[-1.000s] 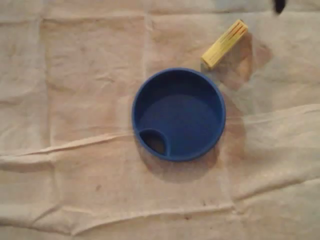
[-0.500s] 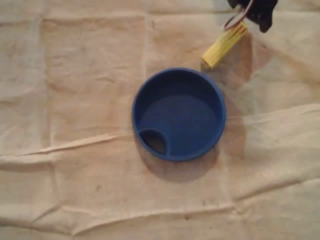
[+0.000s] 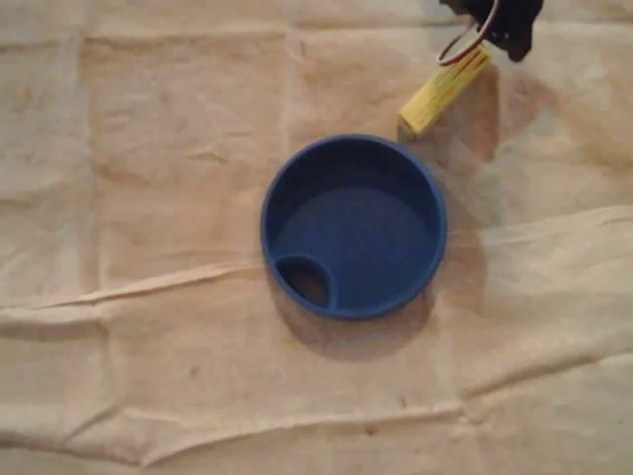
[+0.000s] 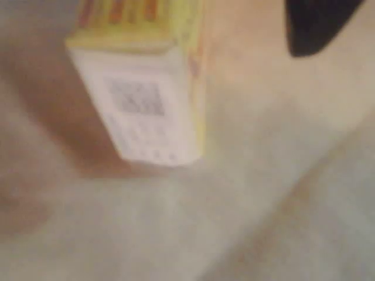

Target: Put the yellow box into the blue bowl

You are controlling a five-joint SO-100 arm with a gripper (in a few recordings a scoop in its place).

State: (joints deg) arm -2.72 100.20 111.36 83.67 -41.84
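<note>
Overhead view, and the box [image 3: 443,91] lies on the cloth [image 3: 148,198] that covers the surface, in the upper right of the frame. It is slim and yellow, set on a slant, its lower end just off the upper right rim of the bowl [image 3: 356,237] and its upper end under the arm [image 3: 506,22]. The arm comes in dark from the top edge, with a red and white wire [image 3: 463,45] looping down right over that upper end of the box. The jaws are lost in that dark mass, so I cannot tell how wide they stand, or whether they touch the box at all.

The bowl sits at mid-frame, blue and round, with a small rounded pocket [image 3: 305,280] at its lower left. Its floor is bare.

Wrist view now, and it is blurred. The box [image 4: 140,111] shows in the upper left, white end face towards us with a dark printed patch on it, yellow along its right side. Pale cloth [image 4: 263,205] lies below it, and a dark part of the jaws pokes in at the upper right corner, apart from the box.
</note>
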